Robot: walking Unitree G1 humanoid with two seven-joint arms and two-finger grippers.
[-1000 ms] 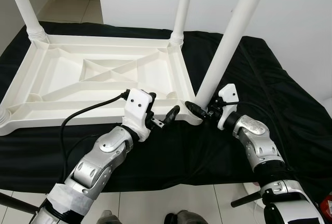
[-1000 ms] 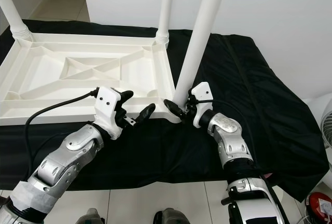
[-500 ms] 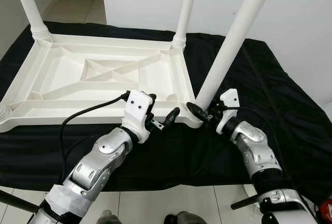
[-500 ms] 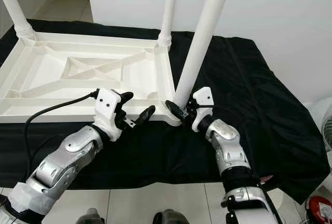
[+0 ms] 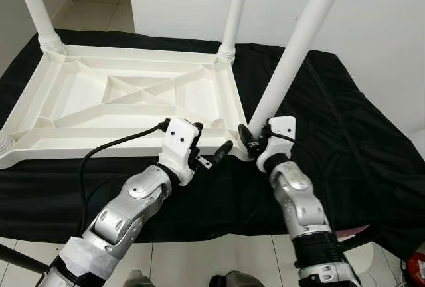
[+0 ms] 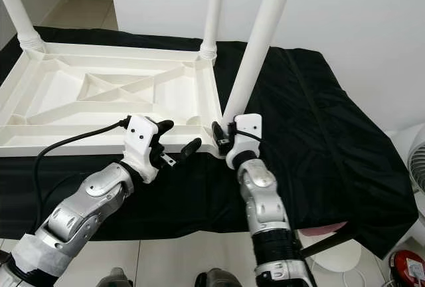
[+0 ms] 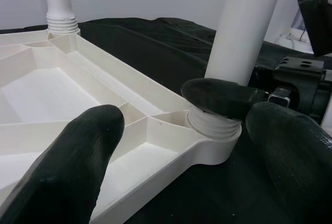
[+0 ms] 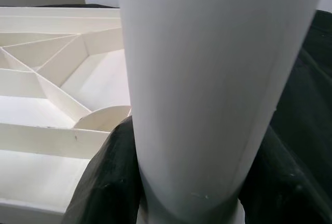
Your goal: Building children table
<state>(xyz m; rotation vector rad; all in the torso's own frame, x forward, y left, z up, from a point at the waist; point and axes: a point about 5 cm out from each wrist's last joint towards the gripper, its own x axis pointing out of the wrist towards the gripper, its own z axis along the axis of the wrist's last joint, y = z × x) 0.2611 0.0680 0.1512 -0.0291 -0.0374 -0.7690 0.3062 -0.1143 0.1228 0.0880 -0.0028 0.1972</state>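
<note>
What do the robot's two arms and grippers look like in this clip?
Both arms are jointed silver metal segments. The left arm has pale tape wrapped around its upper part and a black cable looping to a white wrist housing. The right arm carries a similar white housing. Each gripper, left and right, has long black rounded fingers.

White plastic table top [image 5: 126, 104] lies upside down on the black cloth [image 5: 345, 121], ribbed underside facing up. Three legs in sight: the rear left leg [image 5: 33, 8] and rear right leg [image 5: 234, 11] stand upright in their corner sockets, and the near right leg [image 5: 295, 48] stands upright in its threaded socket [image 7: 213, 125].
</note>
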